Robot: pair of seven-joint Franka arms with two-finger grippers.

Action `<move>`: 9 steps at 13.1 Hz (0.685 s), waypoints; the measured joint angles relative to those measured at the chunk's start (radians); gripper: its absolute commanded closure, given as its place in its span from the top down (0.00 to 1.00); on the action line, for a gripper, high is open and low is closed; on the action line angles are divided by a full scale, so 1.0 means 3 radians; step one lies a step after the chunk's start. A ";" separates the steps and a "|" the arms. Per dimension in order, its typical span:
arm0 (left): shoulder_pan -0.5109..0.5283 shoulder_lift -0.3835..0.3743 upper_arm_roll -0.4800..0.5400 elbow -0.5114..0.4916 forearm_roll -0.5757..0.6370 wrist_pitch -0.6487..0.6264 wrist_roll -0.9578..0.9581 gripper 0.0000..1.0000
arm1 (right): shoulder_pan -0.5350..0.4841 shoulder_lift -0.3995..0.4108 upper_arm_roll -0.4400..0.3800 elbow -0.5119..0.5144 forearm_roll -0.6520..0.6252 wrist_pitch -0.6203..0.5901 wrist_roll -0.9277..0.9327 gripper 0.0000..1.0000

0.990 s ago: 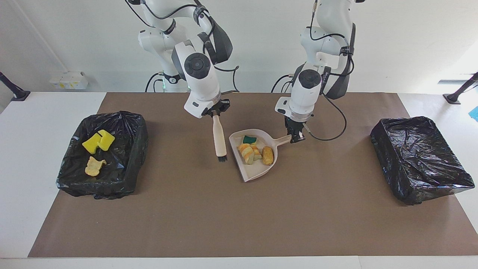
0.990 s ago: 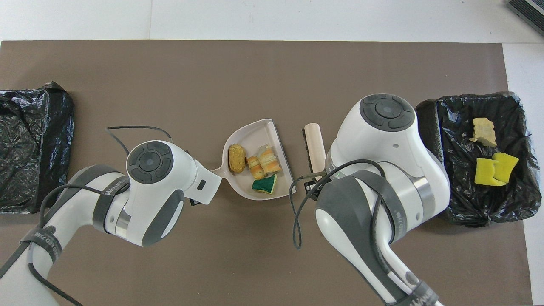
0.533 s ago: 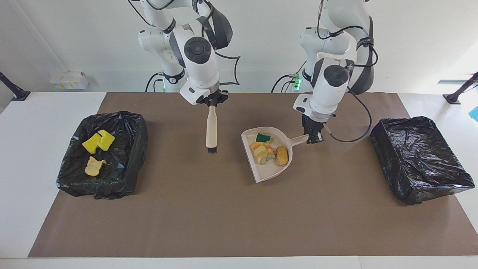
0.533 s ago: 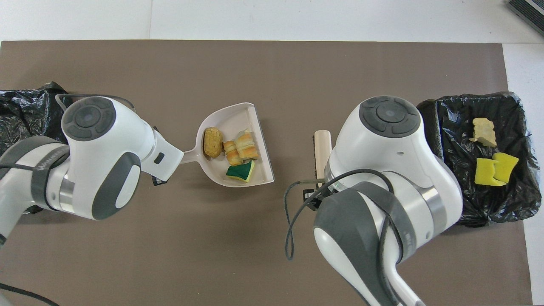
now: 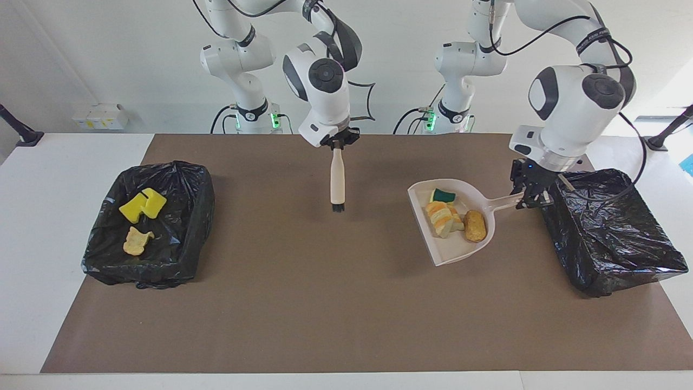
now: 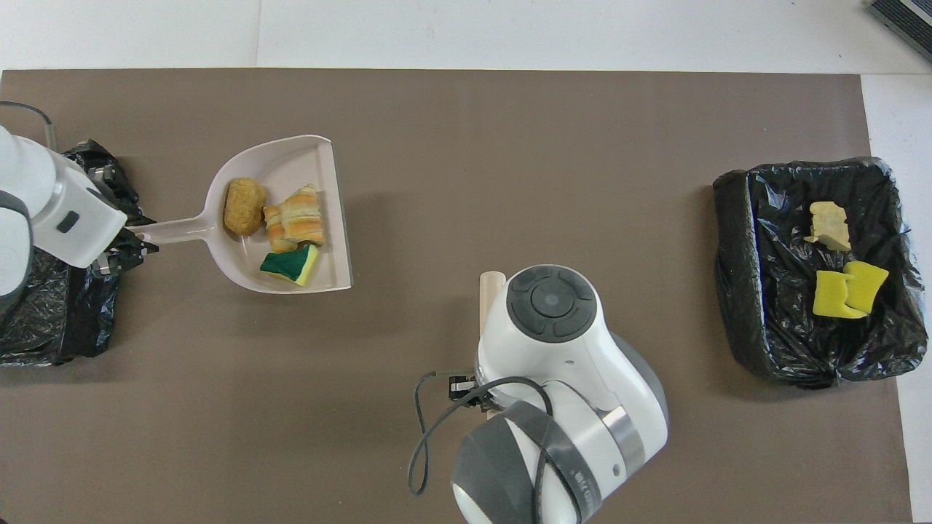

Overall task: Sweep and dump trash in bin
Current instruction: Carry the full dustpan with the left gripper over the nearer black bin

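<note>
The beige plastic dustpan (image 5: 453, 230) – trash scraps (image 5: 452, 216) inside – is gripped by its handle in the left gripper (image 5: 528, 190) beside the black-lined bin (image 5: 612, 233), while the beige black-bristled brush (image 5: 337, 181) is clamped hanging from the right gripper (image 5: 338, 143) over the brown worktop (image 5: 303, 303).

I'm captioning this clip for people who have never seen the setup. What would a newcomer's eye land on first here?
First the dustpan, loaded with sponge and bread pieces, held by its handle in the left gripper beside the bin at the left arm's end of the table. Next the brush hanging bristles-down from the right gripper over mid-table. Then the yellow scraps in the other bin at the right arm's end.
</note>
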 measured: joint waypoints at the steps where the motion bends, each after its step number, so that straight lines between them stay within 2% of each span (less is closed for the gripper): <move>1: 0.0173 0.0006 0.0002 0.0010 -0.0022 -0.0001 0.0232 0.00 | 0.0110 0.0031 0.0002 -0.0041 0.0019 0.0108 0.0104 0.00; 4: 0.0696 0.0021 0.0006 0.0022 -0.0082 0.0000 0.0950 0.00 | 0.0372 0.0107 0.0005 -0.0149 0.0052 0.0291 0.0325 0.00; 6: 0.1029 0.0026 0.0009 0.0064 -0.0086 0.0000 0.1408 0.00 | 0.0468 0.0127 0.0004 -0.0383 0.0052 0.0608 0.0348 0.00; 9: 0.1506 0.0111 0.0019 0.0331 -0.0059 -0.0001 0.2027 0.00 | 0.0519 0.0127 0.0005 -0.0576 0.0052 0.0752 0.0348 0.00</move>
